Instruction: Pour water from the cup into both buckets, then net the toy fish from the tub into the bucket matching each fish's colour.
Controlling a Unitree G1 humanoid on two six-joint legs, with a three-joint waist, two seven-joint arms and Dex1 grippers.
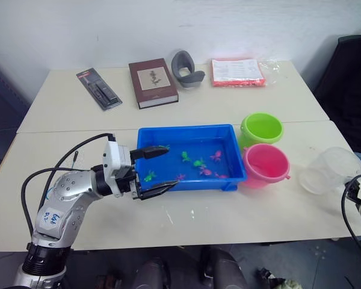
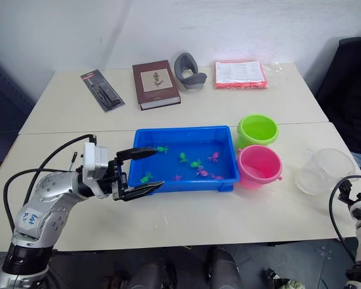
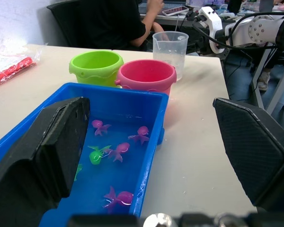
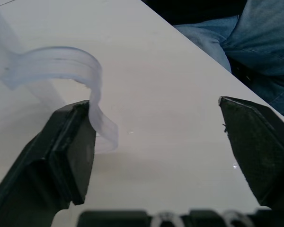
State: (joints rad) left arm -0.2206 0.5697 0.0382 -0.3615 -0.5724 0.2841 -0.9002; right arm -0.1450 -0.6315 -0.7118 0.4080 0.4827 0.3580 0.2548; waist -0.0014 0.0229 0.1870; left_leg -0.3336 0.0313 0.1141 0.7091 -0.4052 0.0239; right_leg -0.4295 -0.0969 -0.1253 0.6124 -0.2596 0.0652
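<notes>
My left wrist camera shows a seated person's dark sleeve (image 3: 118, 21) behind the cup (image 3: 170, 52), hidden from my head cameras. My right wrist camera shows the cup's handle (image 4: 61, 71) touching one finger (image 4: 68, 151) of my wide-open right pincer (image 4: 156, 142). My left pincer (image 1: 153, 171), arm bent, gapes wide across the tub's (image 1: 186, 132) near-left corner. Fish (image 1: 200, 162) float inside; green bucket (image 1: 262, 128) and pink bucket (image 1: 266, 165) stand beside it on the counter (image 1: 228, 211).

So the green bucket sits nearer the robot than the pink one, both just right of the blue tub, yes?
Not quite. The pink bucket is the nearer one; the green bucket stands behind it, farther from the robot. Both do sit just right of the blue tub, as the left eye view shows.
</notes>
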